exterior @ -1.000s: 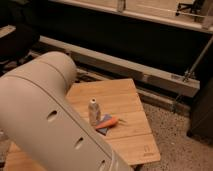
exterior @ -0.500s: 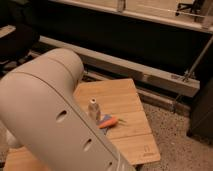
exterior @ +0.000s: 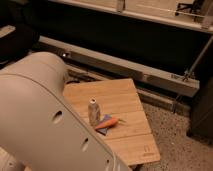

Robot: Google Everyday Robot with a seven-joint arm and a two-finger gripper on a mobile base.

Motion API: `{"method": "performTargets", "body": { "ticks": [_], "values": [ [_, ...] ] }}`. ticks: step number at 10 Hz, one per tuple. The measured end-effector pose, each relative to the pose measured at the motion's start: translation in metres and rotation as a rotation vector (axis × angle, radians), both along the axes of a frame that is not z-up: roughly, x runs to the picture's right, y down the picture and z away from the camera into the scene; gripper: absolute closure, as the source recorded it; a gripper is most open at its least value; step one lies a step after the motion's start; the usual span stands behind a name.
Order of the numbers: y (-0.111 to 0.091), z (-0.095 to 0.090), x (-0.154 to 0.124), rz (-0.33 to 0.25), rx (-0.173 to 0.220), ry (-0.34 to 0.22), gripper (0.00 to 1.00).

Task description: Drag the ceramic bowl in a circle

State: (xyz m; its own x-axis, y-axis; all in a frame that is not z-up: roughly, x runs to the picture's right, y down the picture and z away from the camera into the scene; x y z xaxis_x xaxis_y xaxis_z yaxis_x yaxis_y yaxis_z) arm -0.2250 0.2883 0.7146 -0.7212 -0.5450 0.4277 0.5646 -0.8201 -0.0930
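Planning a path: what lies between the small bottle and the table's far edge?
Only bare wood from bottle to table edge, per the camera view. The gripper is out of view, shut.

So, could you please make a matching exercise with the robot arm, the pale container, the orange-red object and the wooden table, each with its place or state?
1 robot arm
2 pale container
3 orange-red object
4 wooden table

a stands upright
b fills the lower left
c bears both small things
d lies touching a blue thing

Pairs: 1-b, 2-a, 3-d, 4-c. The gripper is out of view, jaws shut.
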Motion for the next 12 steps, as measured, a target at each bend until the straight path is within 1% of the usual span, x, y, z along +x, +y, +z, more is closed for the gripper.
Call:
{"method": "performTargets", "body": {
  "ticks": [2, 3, 4, 5, 6, 8, 10, 11, 12],
  "values": [
    [0.027, -0.022, -0.02, -0.051, -0.044, -0.057, 1.0],
    [0.036, -0.033, -0.029, -0.07, -0.06, -0.085, 1.0],
    [0.043, -0.044, -0.038, -0.083, -0.073, -0.113, 1.0],
    [0.05, -0.057, -0.052, -0.092, -0.085, -0.153, 1.0],
    [0.054, -0.065, -0.065, -0.092, -0.09, -0.185, 1.0],
    [0.057, -0.076, -0.095, -0.082, -0.098, -0.251, 1.0],
    [0.049, -0.072, -0.127, -0.048, -0.08, -0.299, 1.0],
    [0.042, -0.07, -0.14, -0.026, -0.07, -0.317, 1.0],
    [0.031, -0.065, -0.156, 0.002, -0.055, -0.335, 1.0]
  ]
}}
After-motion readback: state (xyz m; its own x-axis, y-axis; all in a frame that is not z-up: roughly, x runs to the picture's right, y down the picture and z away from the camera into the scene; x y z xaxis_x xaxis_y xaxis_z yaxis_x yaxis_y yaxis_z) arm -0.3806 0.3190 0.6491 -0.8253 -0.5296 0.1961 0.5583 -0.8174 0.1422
